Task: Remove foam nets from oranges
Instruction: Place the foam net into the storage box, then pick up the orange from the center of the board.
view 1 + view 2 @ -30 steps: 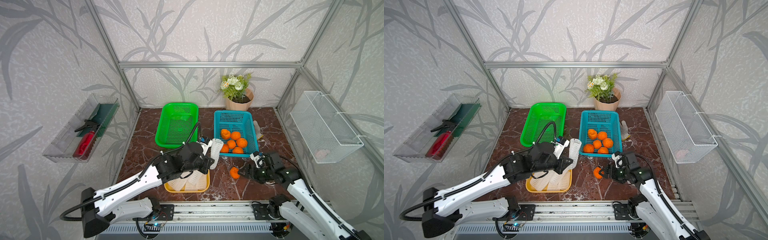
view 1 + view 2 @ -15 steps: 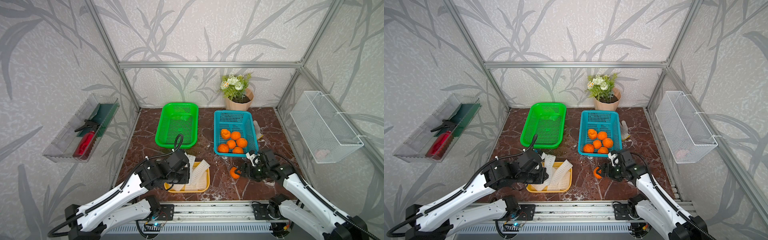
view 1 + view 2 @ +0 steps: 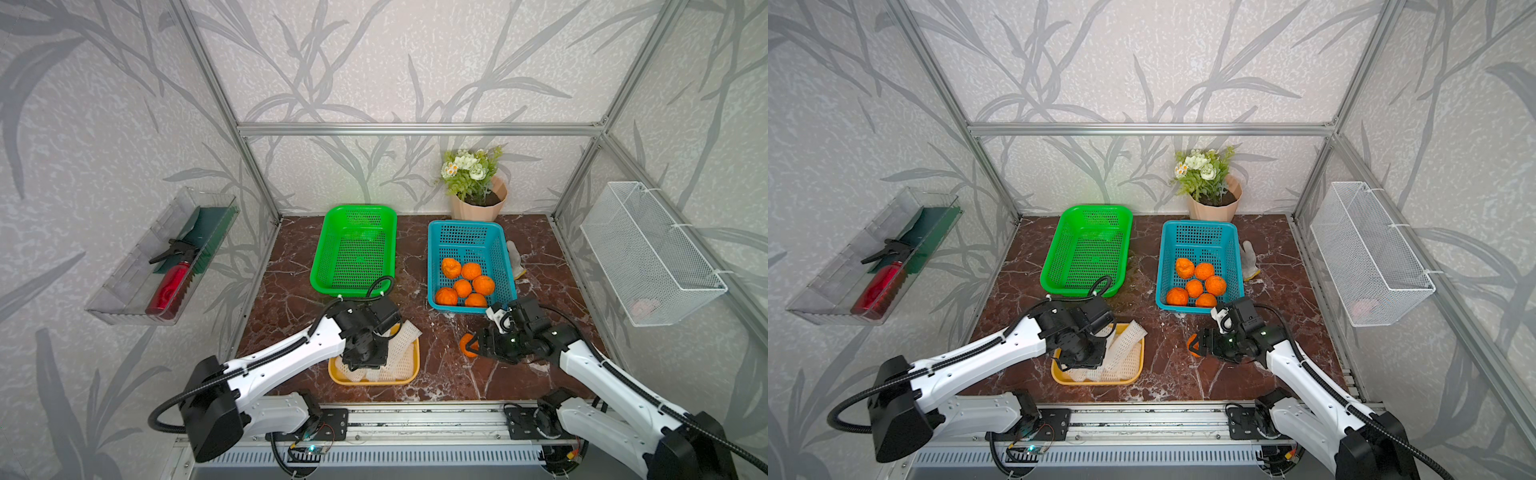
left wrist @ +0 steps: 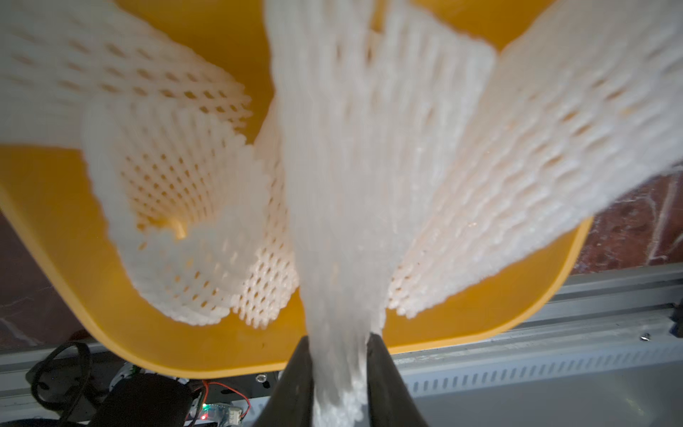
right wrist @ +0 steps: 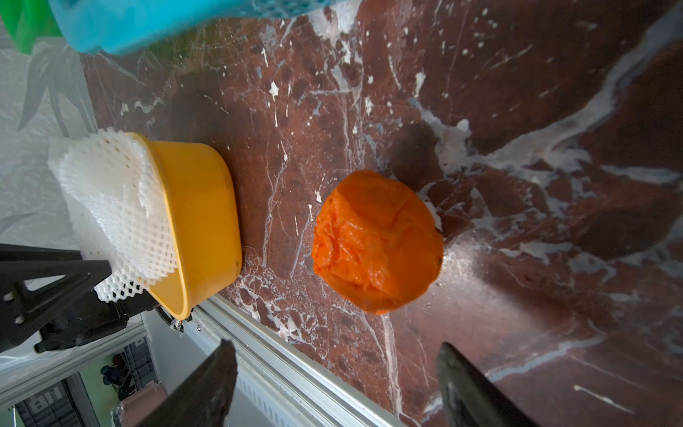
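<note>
Foam nets (image 4: 351,166) off-white, diamond mesh; oranges (image 3: 462,287) bright orange; tub (image 3: 376,382) yellow; table (image 3: 449,374) red-brown, white-veined; wire-basket item (image 3: 644,308) possibly pink.

No text, label, brand, number or sign can be read in any view. Pale marks are seen on a dark object (image 5: 48,397) off the table, past the front rail from the yellow tub (image 5: 199,222), but they are too blurred to be made out.
</note>
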Robot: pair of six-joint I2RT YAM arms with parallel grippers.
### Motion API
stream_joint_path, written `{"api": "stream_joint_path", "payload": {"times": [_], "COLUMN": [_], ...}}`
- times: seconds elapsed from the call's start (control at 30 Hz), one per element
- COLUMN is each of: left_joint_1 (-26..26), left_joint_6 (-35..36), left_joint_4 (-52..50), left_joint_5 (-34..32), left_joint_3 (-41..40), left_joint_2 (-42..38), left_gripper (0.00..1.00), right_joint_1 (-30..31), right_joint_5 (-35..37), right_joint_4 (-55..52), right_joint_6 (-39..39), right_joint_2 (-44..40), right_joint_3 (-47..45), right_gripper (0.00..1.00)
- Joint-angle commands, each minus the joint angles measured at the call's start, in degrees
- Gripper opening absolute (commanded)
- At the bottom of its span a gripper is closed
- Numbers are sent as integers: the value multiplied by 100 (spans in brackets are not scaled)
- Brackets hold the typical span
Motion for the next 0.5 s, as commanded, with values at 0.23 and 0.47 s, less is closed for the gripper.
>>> {"api": "stream_joint_path", "payload": {"times": [0.23,0.47], "left_joint_1": [36,62], "left_joint_6": [92,281], "left_joint_4": [503,221], "left_joint_5": [-59,-288], "left_joint_3": [677,1283], "left_joint_2": [-998,-1617], "left_gripper": [69,71], "right_joint_1": [108,160], "right_joint_5": [494,522], "right_joint_4": [356,858], "right_joint_6": [-43,72], "right_joint_2": [457,979], "right_joint_3": [96,177], "right_gripper": [84,84]}}
